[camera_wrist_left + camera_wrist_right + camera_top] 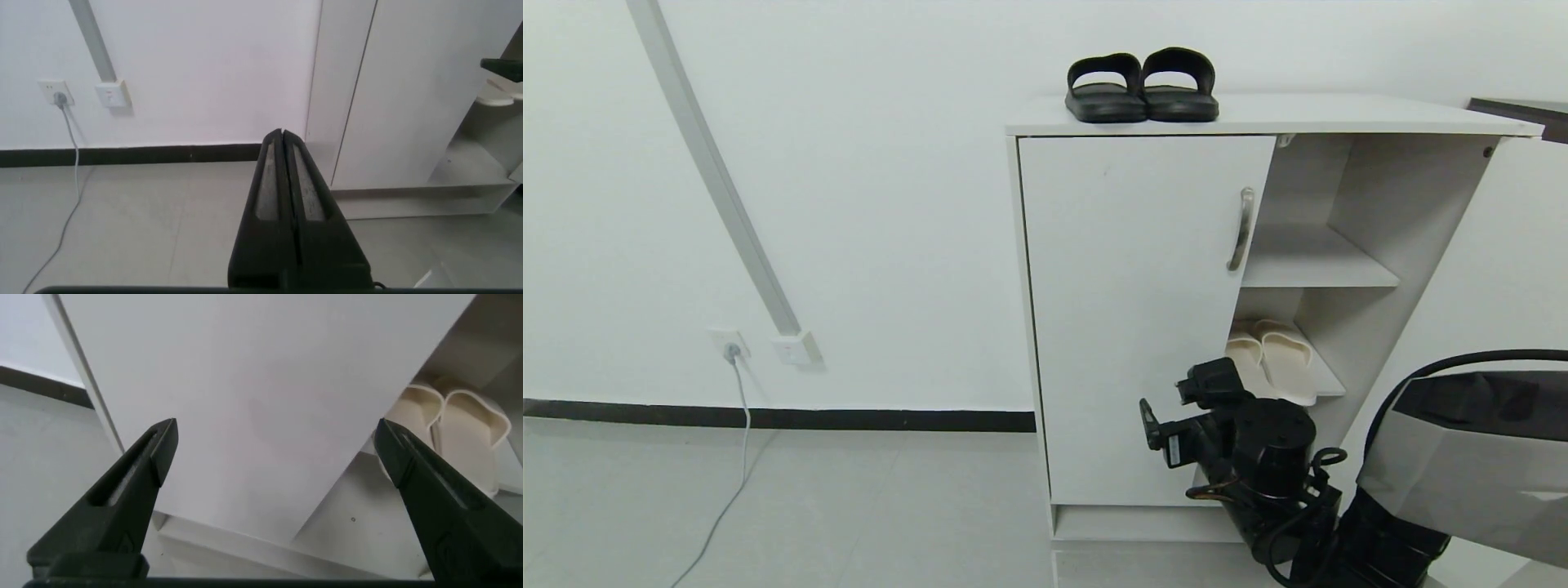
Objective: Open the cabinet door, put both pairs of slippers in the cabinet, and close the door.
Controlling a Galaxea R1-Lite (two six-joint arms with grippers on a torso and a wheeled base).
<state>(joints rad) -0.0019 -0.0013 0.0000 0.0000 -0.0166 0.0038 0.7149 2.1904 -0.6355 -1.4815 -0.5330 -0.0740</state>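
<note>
Head view: light is bright, even and diffuse, with no hard shadows. The wall (874, 204) is uniformly lit. The open side of the cabinet (1339, 114) reads greyer than the closed door (1143, 327). Soft shadow lies under the top panel and beneath the upper shelf (1307, 261). A thin shadow runs along the wall conduit (727, 196), and the door handle (1241, 229) carries a small highlight. Verticals converge downward.

Left wrist view: the wall is close to washed out.

Right wrist view: the jaws of the right gripper (275, 425) are dark silhouettes against the bright door.
</note>
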